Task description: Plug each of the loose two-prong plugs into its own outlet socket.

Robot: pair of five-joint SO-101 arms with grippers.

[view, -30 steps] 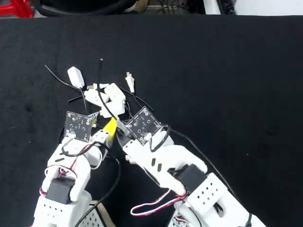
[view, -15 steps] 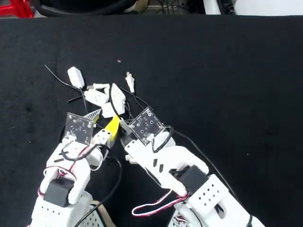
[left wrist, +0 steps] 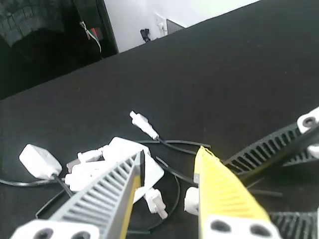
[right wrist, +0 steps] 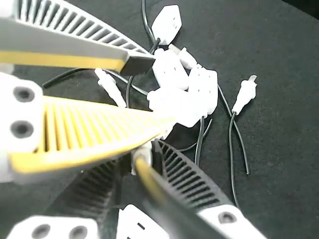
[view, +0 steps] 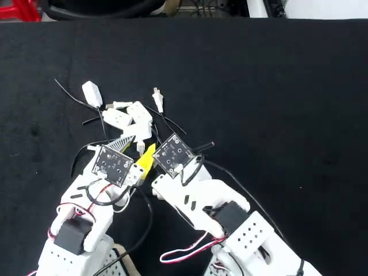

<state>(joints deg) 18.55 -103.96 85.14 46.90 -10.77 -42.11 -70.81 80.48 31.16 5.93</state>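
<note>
Here, toward the left edge of the worktop [view: 270,86], we find a lone outlet socket [view: 92,93], well apart from both arms. Just right of it lies a heap of white sockets and plugs [view: 129,117], touching one another. Toward the near edge from that heap, the left gripper [view: 144,142] hangs with its jaws partly open, and a small plug [view: 140,147] lies on the worktop under the gap. Right of the heap a two-prong plug [view: 157,101] lies by itself. The right gripper [right wrist: 142,157] sits just beside the left one; it grips a black cable.
</note>
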